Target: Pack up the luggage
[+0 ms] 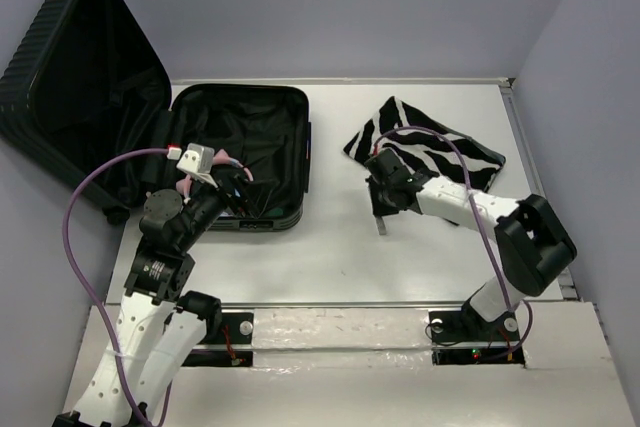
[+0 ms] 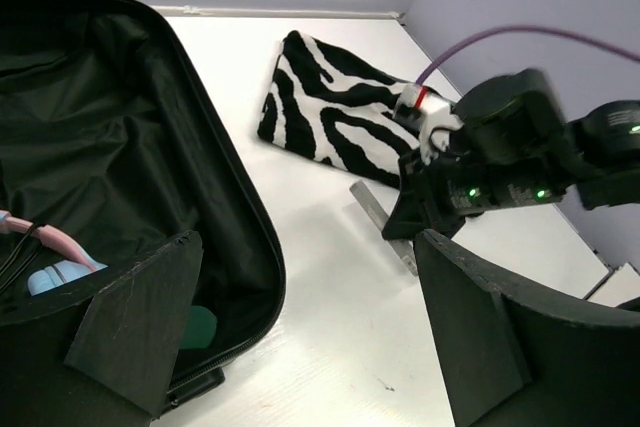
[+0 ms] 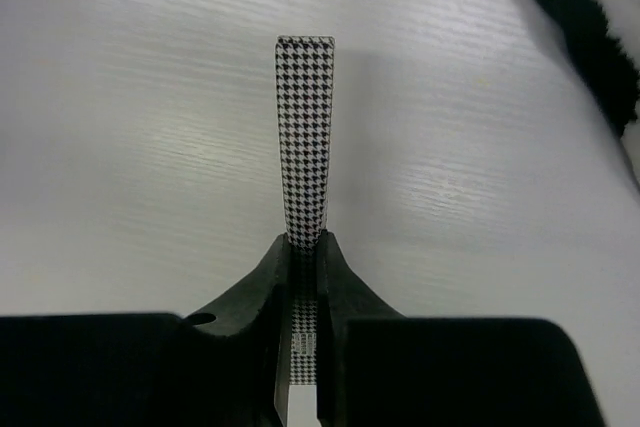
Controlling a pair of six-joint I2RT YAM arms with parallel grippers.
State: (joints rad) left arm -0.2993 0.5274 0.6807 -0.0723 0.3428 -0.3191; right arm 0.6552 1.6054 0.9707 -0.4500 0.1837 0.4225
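The luggage [image 1: 305, 147] lies open at the back left, a black ribbed suitcase with its lid [image 1: 80, 77] leaning against the wall and a dark lining [image 2: 120, 147]. My left gripper [image 1: 238, 197] hovers open over its near right corner, and nothing sits between its wide black fingers [image 2: 140, 317]. My right gripper [image 1: 385, 197] is low over the white table, right of the luggage. It is shut on a narrow flat houndstooth strip [image 3: 305, 127], which sticks out ahead of the jaws [image 1: 381, 224] over the table top. The right arm's wrist [image 2: 500, 167] shows in the left wrist view.
A folded zebra-striped cloth [image 1: 430, 142] lies just behind the right gripper, near the back right of the table. Inside the luggage's near end are a pink and light-blue item [image 2: 60, 272] and a green item [image 2: 200, 325]. Walls close in the table on three sides.
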